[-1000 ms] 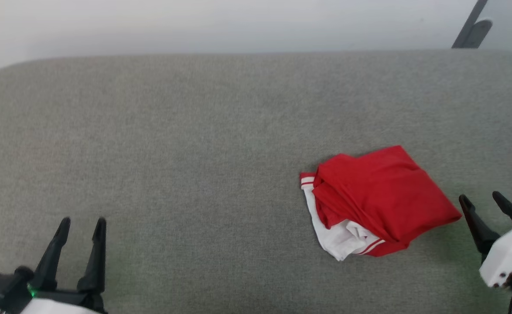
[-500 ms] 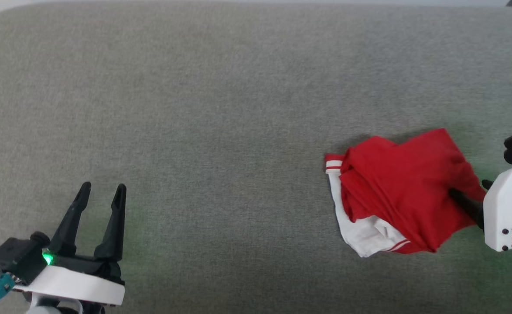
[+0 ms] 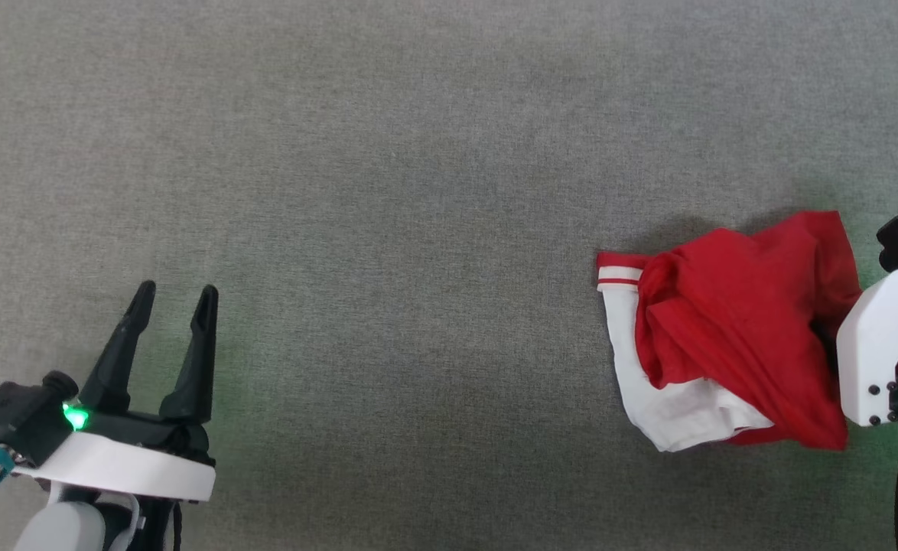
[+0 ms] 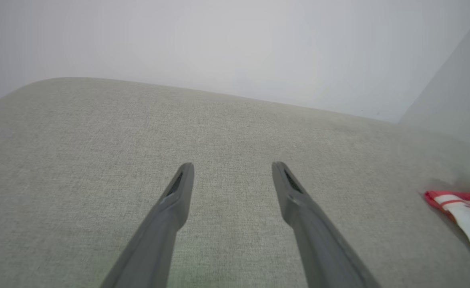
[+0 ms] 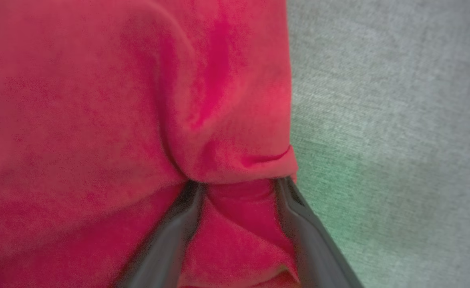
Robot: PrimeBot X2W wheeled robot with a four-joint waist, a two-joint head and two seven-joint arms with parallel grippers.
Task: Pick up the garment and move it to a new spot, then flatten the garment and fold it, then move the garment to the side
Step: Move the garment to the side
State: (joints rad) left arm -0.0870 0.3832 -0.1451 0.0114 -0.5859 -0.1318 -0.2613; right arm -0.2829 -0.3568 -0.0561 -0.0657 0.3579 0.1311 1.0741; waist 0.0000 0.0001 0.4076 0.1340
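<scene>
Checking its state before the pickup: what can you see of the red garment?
The garment is red knit, crumpled in a heap on the grey cushion, a white sleeve with red-and-white striped trim poking out left. The right gripper straddles a fold at its right edge, its fingers apart, tips under the cloth.

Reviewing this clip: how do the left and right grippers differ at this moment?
Place: the left gripper is over bare grey cushion, far from the garment; the right gripper is pushed into the garment's red edge.
Contents: nothing lies between the left gripper's fingers; a red fold sits between the right gripper's.
Tips: the left gripper's show fully; the right gripper's are under cloth.
Shared: fingers apart on both.
</scene>
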